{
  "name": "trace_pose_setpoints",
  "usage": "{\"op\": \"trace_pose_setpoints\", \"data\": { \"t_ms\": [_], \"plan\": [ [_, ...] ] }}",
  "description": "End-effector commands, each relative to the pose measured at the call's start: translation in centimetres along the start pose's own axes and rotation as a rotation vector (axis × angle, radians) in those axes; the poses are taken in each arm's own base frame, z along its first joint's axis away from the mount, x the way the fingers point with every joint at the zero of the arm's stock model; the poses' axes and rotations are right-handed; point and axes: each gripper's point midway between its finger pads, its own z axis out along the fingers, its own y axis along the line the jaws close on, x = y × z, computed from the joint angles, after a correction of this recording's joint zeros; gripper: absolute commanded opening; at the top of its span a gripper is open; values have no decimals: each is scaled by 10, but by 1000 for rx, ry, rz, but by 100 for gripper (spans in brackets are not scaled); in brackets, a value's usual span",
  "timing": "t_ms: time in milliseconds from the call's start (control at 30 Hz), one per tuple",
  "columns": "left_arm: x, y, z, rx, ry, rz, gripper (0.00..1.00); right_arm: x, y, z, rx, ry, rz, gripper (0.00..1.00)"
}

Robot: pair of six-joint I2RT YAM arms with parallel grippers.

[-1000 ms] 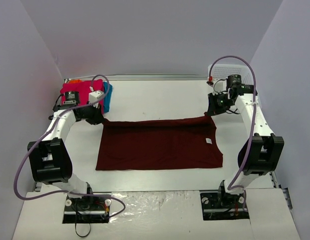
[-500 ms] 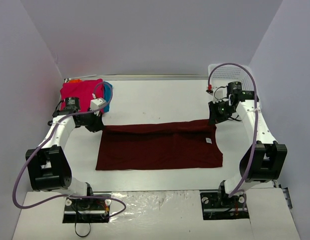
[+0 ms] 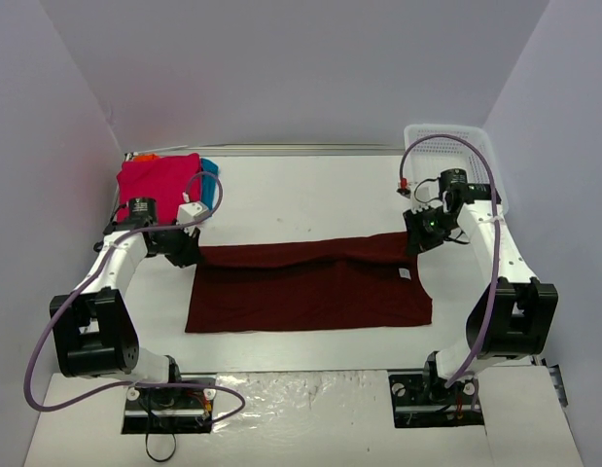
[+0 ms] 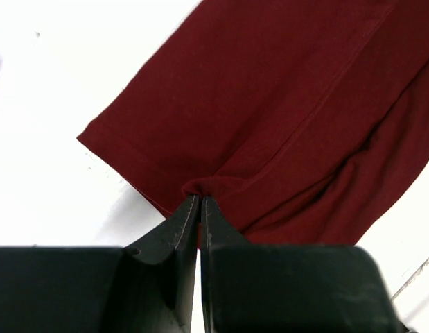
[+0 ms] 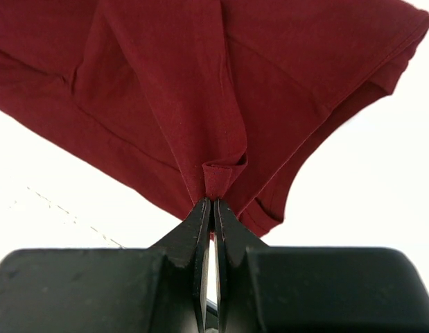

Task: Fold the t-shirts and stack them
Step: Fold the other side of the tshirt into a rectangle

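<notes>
The dark maroon t-shirt (image 3: 310, 287) lies spread across the table's middle, its far edge lifted into a fold. My left gripper (image 3: 189, 249) is shut on the shirt's far left corner; in the left wrist view the cloth (image 4: 283, 104) is pinched at the gripper's tip (image 4: 200, 200). My right gripper (image 3: 417, 238) is shut on the far right corner; in the right wrist view the cloth (image 5: 200, 90) bunches at the gripper's tip (image 5: 213, 202). A small white neck label (image 3: 406, 273) shows near the right edge. A bright pink t-shirt (image 3: 159, 182) lies on a teal one (image 3: 210, 172) at the far left, orange cloth (image 3: 145, 156) peeking behind.
A white mesh basket (image 3: 446, 146) stands at the far right corner. Grey walls close in the table on three sides. The arm bases sit at the near edge.
Both grippers have moved toward the near edge, carrying the shirt's far edge with them. The far strip of the shirt now folds over the rest.
</notes>
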Motion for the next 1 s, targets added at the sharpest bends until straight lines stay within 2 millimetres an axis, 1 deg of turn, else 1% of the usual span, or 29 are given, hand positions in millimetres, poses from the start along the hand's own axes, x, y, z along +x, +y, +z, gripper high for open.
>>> {"op": "trace_pose_setpoints", "data": {
  "t_ms": [0, 67, 100, 133, 167, 200, 233, 267, 300, 333, 367, 400, 433, 533, 567, 667, 767, 833, 967],
  "plan": [
    [1, -2, -9, -18, 5, 68, 2, 17, 8, -5, -48, 81, -33, 0],
    [8, -5, -6, 0, 39, 71, 4, 30, 10, 3, -86, 148, -42, 0],
    [10, -6, -5, 6, 51, 77, 7, 34, 11, 6, -99, 173, -33, 0],
    [12, -7, -4, 17, 61, 97, 11, 42, 12, 13, -126, 213, -23, 0],
    [16, -9, -2, 41, 73, 108, 16, 51, 16, 14, -159, 255, -17, 4],
    [20, -20, -1, 90, 88, 110, 25, 56, 18, 16, -182, 278, -22, 13],
    [22, -21, 0, 107, 96, 134, 29, 61, 19, 20, -217, 305, -34, 18],
    [29, -27, 1, 140, 117, 125, 33, 72, 26, 19, -257, 349, -37, 25],
    [31, -30, 2, 160, 126, 130, 36, 76, 28, 20, -279, 370, -36, 29],
    [33, -33, 4, 181, 138, 152, 40, 81, 30, 22, -305, 394, -33, 36],
    [39, -39, 5, 214, 165, 146, 42, 83, 30, 22, -318, 408, -44, 43],
    [40, -41, 6, 223, 178, 153, 43, 83, 29, 23, -314, 411, -45, 44],
    [42, -42, 8, 230, 189, 160, 43, 82, 27, 23, -307, 411, -47, 45],
    [39, -44, 9, 230, 177, 147, 43, 68, 20, 21, -276, 377, -61, 47],
    [35, -42, 9, 217, 159, 154, 43, 58, 18, 20, -263, 351, -67, 48],
    [21, -43, 7, 195, 104, 144, 43, 43, 13, 25, -264, 318, -63, 48],
    [6, -41, 4, 159, 50, 126, 43, 25, 7, 37, -277, 279, -67, 49],
    [-5, -38, 2, 126, 15, 106, 43, 14, 3, 50, -301, 266, -66, 49],
    [-16, -41, -5, 118, -20, 58, 43, -2, -6, 74, -338, 252, -73, 49]
  ]
}}
